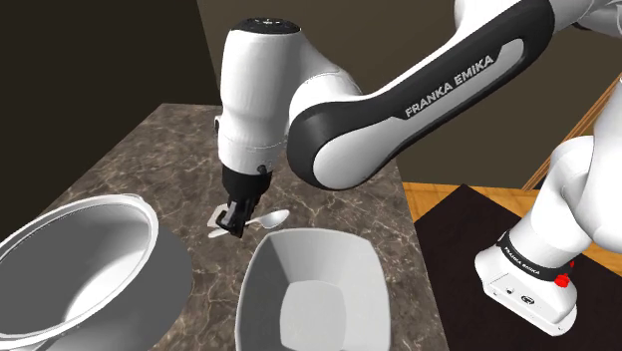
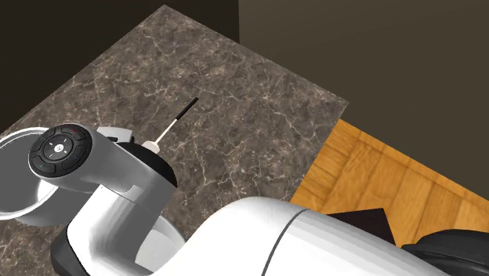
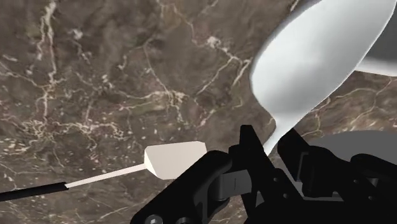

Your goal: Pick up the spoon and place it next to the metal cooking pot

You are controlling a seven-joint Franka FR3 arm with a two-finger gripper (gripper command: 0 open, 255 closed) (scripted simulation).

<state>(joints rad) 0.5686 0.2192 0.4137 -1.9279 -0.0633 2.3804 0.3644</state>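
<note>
A pale grey spoon (image 1: 271, 218) is clasped by its neck in my black gripper (image 1: 235, 217), low over the marble counter (image 1: 150, 150). In the wrist view the gripper (image 3: 270, 151) is shut on the thin handle, and the spoon's bowl (image 3: 318, 57) sticks out beyond the fingertips. The big round cooking pot (image 1: 60, 224), drawn light grey, stands at the shoulder view's lower left, apart from the gripper. Its rim (image 2: 14, 141) also appears at the second exterior view's left edge.
A white square bowl (image 1: 309, 289) sits just in front of the gripper, to the right of the pot. A thin utensil with a white head (image 3: 175, 159) and black handle (image 2: 186, 107) lies on the counter beside the fingers. The counter ends at a wooden floor (image 2: 376, 172).
</note>
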